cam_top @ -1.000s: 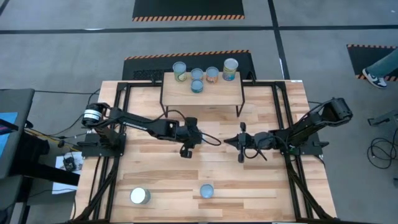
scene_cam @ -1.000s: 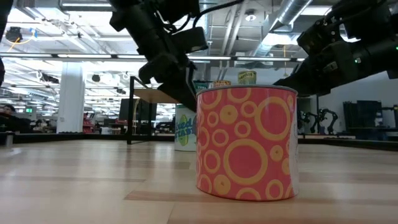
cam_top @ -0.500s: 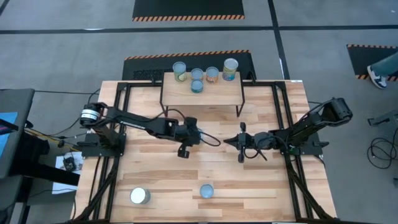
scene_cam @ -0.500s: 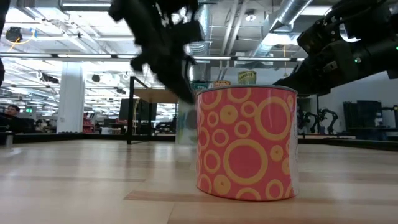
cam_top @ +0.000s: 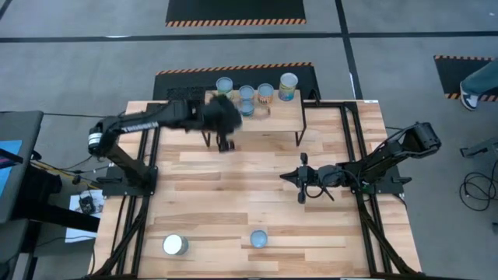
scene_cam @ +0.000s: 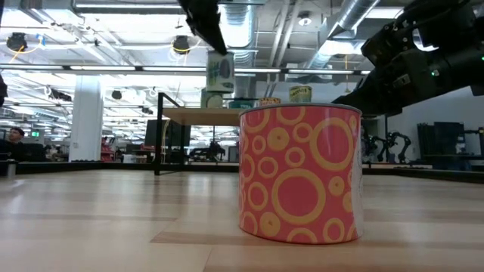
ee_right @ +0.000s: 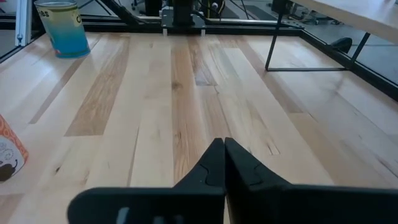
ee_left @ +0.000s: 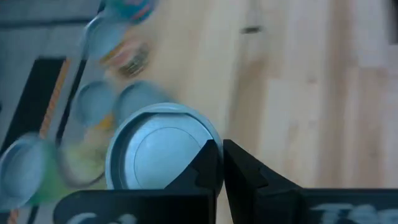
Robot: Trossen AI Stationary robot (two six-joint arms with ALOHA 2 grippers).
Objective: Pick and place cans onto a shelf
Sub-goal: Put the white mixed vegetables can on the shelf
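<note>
My left gripper (cam_top: pixel 226 144) hangs at the near left edge of the shelf (cam_top: pixel 268 120), shut on a green-labelled can (scene_cam: pixel 219 72) that it hides in the high view. The can's silver-blue top (ee_left: pixel 155 155) shows in the left wrist view. Several cans (cam_top: pixel 247 92) stand on the shelf's far part. A pink can with orange rings (scene_cam: pixel 300 174) and a larger can (cam_top: pixel 175 245) stand on the table near its front edge. My right gripper (cam_top: pixel 302 188) waits shut over the table's right middle, touching nothing. My left gripper has the can by the rim of its top (ee_left: pixel 210 142), on one side. One finger (ee_left: pixel 205 165) lies over the top and the other outside the wall. The fingers point down from above. The can hangs nearly upright below them, clear of table and shelf.
The shelf stands on thin black legs (cam_top: pixel 299 138) at the table's far middle, with bare board (cam_top: pixel 272 117) on its near half. The blue can (ee_right: pixel 62 28) and the pink one (ee_right: pixel 7 155) stand well apart. Bare planks (cam_top: pixel 257 194) lie between the arms.
My left gripper has taken the green-labelled can off the table's middle, where it stood behind the pink can, and swung it quickly up and toward the far edge, to the shelf's near left side. The can now hangs clear above the table.
</note>
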